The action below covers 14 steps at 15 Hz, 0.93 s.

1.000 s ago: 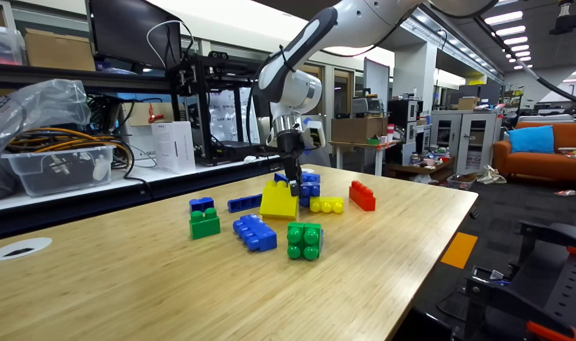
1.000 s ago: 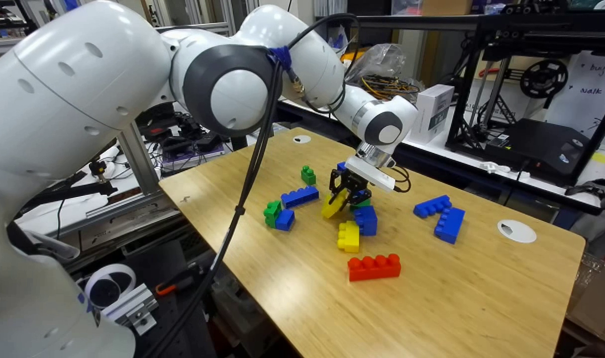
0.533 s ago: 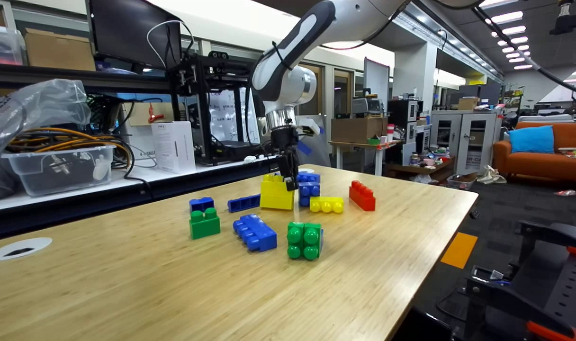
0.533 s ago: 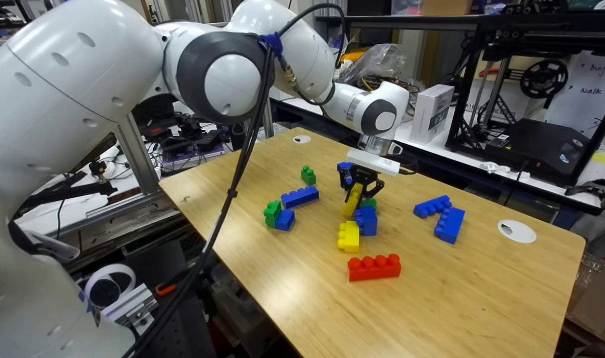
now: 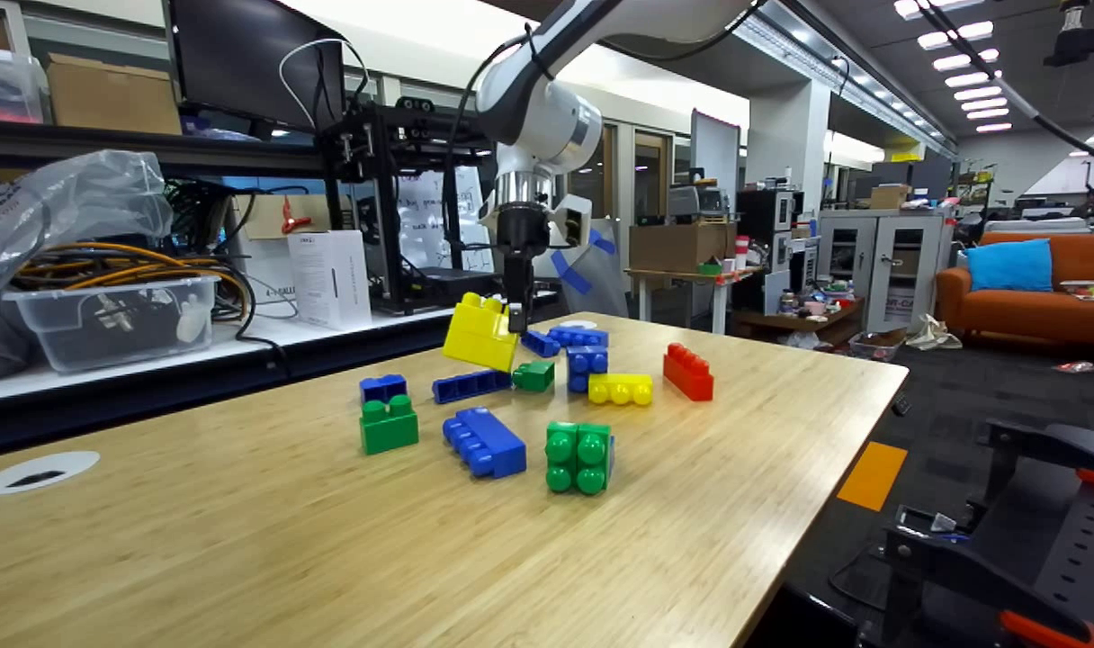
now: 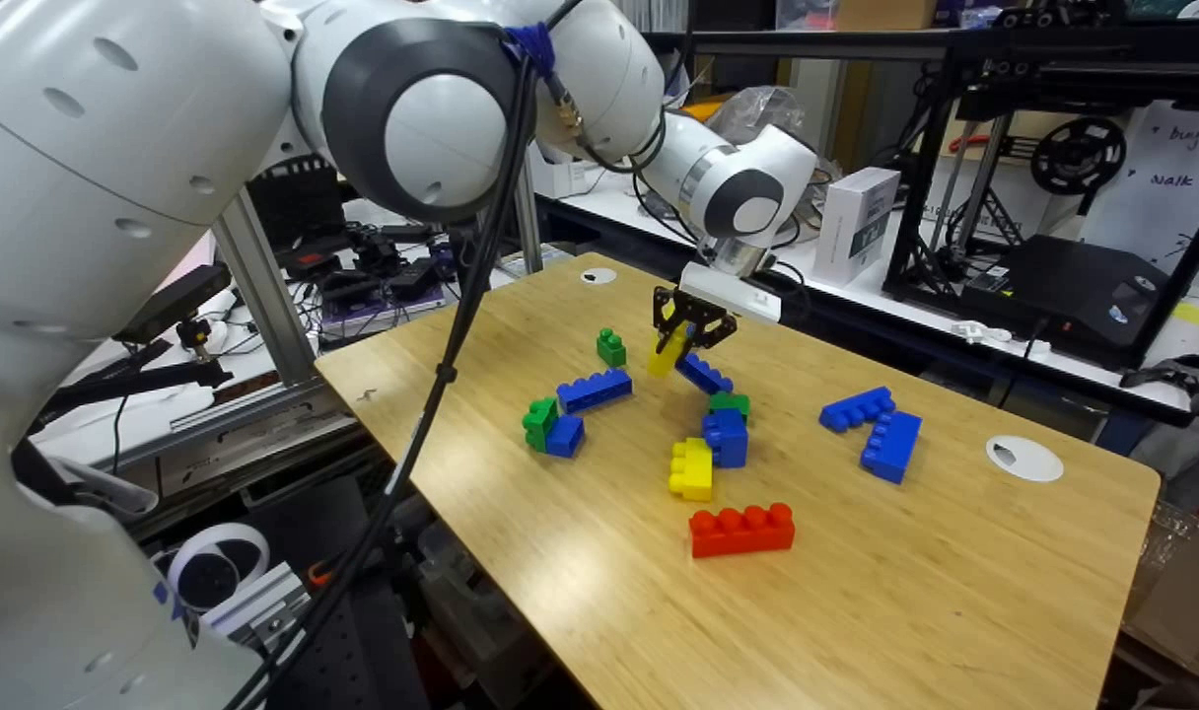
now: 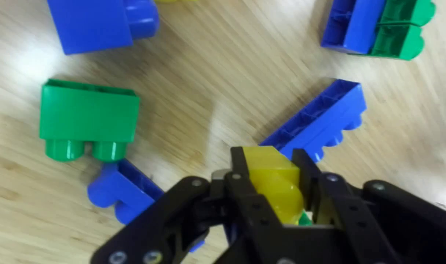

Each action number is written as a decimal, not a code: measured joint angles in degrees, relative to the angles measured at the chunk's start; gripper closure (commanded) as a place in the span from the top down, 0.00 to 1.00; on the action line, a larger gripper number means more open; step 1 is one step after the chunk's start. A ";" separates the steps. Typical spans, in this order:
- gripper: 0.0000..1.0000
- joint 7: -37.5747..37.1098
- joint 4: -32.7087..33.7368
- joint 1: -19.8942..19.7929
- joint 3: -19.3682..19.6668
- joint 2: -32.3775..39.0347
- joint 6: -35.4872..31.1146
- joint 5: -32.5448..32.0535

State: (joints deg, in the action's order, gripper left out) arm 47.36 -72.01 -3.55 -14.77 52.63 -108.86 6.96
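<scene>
Jaws found clenched on a chunky yellow studded plastic brick (image 5: pixel 480 335), one side of it against each of the black jointed fingers (image 7: pixel 240 161); nothing else is in the grip. Gripper (image 7: pixel 269 157) stands over a pale wood-grained table (image 5: pixel 331 558), and the brick appears clear of that surface (the gap's true depth cannot be judged from these angles).

Relation of note: the brick is not centred under the fingers. In an exterior view its bulk projects to the picture's left of them, studs upward, longer axis sloping, with the far end raised and the lowest corner just below the grip.

Nearest that corner, along the sight line, lie a long blue plastic brick (image 5: pixel 466 388) on its side, open underside exposed, and a short green two-studded plastic brick (image 5: pixel 534 376). Contact with the blue brick is not evident; the wrist view places the green one well apart.

Further off, in an exterior view: a squarish blue plastic block (image 6: pixel 725 437), a smaller yellow plastic block (image 6: pixel 692 469) and a long red four-studded plastic block (image 6: pixel 741 531).
</scene>
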 measured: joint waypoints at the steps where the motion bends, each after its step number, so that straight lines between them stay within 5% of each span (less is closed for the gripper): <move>1: 0.10 2.59 -0.76 -0.71 -0.83 -0.89 1.08 1.54; 8: 0.10 16.66 -1.34 -4.30 -1.25 2.48 17.39 8.14; 11: 0.10 16.17 1.05 -4.36 0.30 6.37 25.70 8.27; 14: 0.10 11.84 3.15 -3.00 2.59 8.59 25.70 7.57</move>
State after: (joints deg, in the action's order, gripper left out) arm 59.20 -68.86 -6.56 -12.18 61.23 -83.15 14.53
